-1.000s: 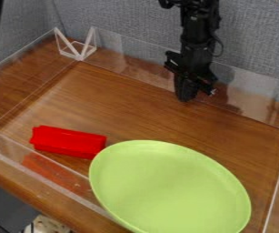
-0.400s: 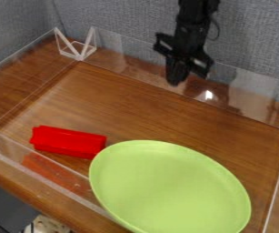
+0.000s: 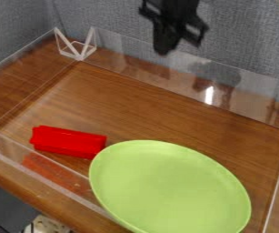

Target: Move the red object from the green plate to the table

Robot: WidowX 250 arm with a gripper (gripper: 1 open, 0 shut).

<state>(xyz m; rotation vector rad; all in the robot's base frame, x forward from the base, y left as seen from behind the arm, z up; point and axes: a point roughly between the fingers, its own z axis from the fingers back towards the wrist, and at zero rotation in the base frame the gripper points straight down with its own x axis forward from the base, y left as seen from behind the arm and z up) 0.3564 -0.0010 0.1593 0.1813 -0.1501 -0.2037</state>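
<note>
Raised beyond the green plate, near the far acrylic wall (image 3: pixel 226 75), the pincer (image 3: pixel 166 45) is blurred; its tips appear pressed together with nothing pinched. The red block (image 3: pixel 69 141) lies on the wooden desk (image 3: pixel 142 105), just beside the green plate (image 3: pixel 170 188) on its left in the view, with its long axis running roughly toward the plate's rim. From the pincer, the block lies well apart, down and across on the near side of the desk. The move to the desk looks complete, so the coming motion probably needs only to keep clear of both.
</note>
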